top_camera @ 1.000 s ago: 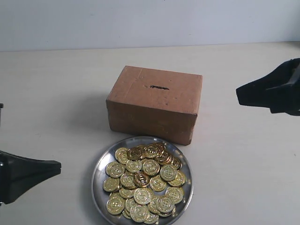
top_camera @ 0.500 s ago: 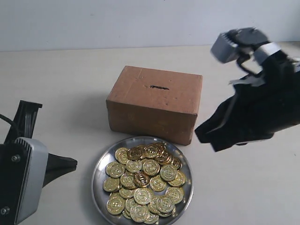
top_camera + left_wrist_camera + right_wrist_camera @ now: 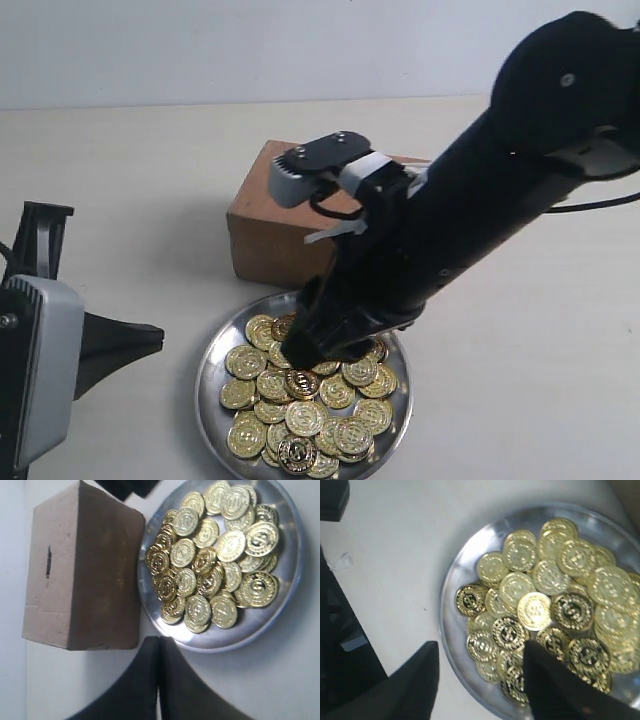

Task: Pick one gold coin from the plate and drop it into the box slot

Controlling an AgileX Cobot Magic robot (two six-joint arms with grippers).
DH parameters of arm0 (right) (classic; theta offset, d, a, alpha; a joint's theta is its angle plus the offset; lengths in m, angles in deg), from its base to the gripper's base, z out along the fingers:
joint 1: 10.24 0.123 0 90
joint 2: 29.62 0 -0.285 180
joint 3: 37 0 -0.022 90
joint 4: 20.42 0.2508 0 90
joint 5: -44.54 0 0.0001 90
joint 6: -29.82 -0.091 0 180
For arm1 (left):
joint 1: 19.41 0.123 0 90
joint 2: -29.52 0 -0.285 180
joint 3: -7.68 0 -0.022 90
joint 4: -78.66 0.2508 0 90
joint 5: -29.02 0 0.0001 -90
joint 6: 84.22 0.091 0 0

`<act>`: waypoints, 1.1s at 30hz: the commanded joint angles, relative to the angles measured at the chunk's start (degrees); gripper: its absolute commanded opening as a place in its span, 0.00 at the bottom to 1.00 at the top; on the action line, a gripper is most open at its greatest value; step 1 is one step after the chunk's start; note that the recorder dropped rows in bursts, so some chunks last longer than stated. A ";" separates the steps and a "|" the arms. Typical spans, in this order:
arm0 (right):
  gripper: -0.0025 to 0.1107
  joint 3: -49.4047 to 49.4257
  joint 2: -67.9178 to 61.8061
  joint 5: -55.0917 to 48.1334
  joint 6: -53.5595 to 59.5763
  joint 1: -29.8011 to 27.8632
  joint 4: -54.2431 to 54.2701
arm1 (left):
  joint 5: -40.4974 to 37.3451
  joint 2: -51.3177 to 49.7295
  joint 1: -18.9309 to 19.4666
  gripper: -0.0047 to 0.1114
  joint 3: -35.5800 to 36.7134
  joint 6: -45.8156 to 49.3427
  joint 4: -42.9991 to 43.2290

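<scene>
We hold the right gripper [image 3: 480, 649] low over the plate [image 3: 448, 611]. Its claw is spread wide and grips nothing. One finger hangs about over the plate's rim and the other over the gold coins [image 3: 555, 580] heaped in the plate. To do this pick well, we judge the claw should move further in over the plate. There it can straddle one loose coin [image 3: 535, 611] lying on top of the heap, then close on its edges alone. The coins overlap, so a wide bite could lift two or scatter the heap.

The box [image 3: 85, 570] stands just beside the plate on its far side. The slot [image 3: 48, 561] is in the box's top face, though the right arm hides it in the exterior view. The coin must be lifted above the box wall to get there. The left gripper [image 3: 158, 645], claw pressed together, waits beside the plate and clear of the rim, out of the way.
</scene>
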 commanded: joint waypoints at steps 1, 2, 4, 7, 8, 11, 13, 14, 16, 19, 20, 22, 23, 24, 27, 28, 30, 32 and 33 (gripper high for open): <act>0.53 -3.27 -3.94 4.06 0.69 5.12 -0.11 | 0.53 3.41 -0.36 0.04 -0.39 -4.01 -3.07; 0.53 -3.77 -4.73 4.21 0.69 5.81 -0.24 | 0.53 4.01 -0.36 0.04 -0.39 -5.49 -3.07; 0.53 -4.91 -6.59 4.10 0.59 7.00 -0.24 | 0.53 5.47 -0.36 0.04 -0.39 -8.02 -3.07; 0.53 -5.58 -7.81 3.96 0.59 7.16 -0.24 | 0.42 6.36 -0.36 0.04 -0.39 -8.04 -3.07; 0.53 -5.58 -7.80 3.96 0.46 7.16 -0.24 | 0.22 6.36 -0.36 0.04 -0.27 -8.04 -3.07; 0.51 -5.58 -7.13 4.93 0.46 7.16 -0.94 | -0.01 5.55 -0.36 0.04 0.86 -5.28 -2.96; 0.48 -5.58 -6.41 5.48 0.46 7.16 -2.88 | -0.01 5.07 -0.36 0.04 1.58 -0.82 -2.96; 0.44 -5.58 -5.98 5.45 0.46 7.16 -4.26 | -0.01 4.92 -0.36 0.04 1.69 0.42 -2.96; 0.33 -5.58 -5.03 5.32 0.46 7.16 -7.04 | -0.01 4.61 -0.36 0.04 1.67 0.44 -2.96; 0.10 -5.58 -3.08 5.23 -2.30 7.16 -11.21 | -0.01 4.07 -0.36 0.04 1.67 0.44 -2.96; 0.03 -5.58 -2.27 5.46 -3.02 7.16 -12.73 | -0.01 3.93 -0.36 0.04 1.67 0.44 -2.96; 0.02 -5.58 -0.46 5.46 -4.88 7.16 -15.55 | -0.01 3.52 -0.36 0.04 1.67 0.44 -2.96; 0.02 -5.58 0.60 5.46 -6.41 7.16 -17.38 | -0.01 3.30 -0.36 0.04 1.67 0.44 -2.96; 0.02 -5.58 1.57 5.46 -8.20 7.16 -19.12 | -0.01 3.27 -0.67 0.04 1.67 0.44 -2.96; 0.02 -5.58 5.65 5.34 -14.15 7.16 -25.97 | 0.42 2.68 -2.33 0.04 1.67 0.44 -2.96; 0.02 -5.58 7.79 5.07 -16.76 7.16 -28.01 | 0.75 2.12 -3.13 0.04 1.67 0.44 -2.48; 0.02 -5.47 11.45 4.78 -19.14 7.16 -30.77 | 1.83 0.63 -4.62 0.04 1.67 0.44 0.29; 0.02 -5.47 15.79 3.59 -21.56 7.16 -32.88 | 3.91 -1.51 -6.06 0.04 1.55 0.44 4.22; 0.02 -5.47 17.55 2.91 -22.03 7.16 -33.27 | 4.31 -2.53 -6.71 0.04 1.12 0.44 5.57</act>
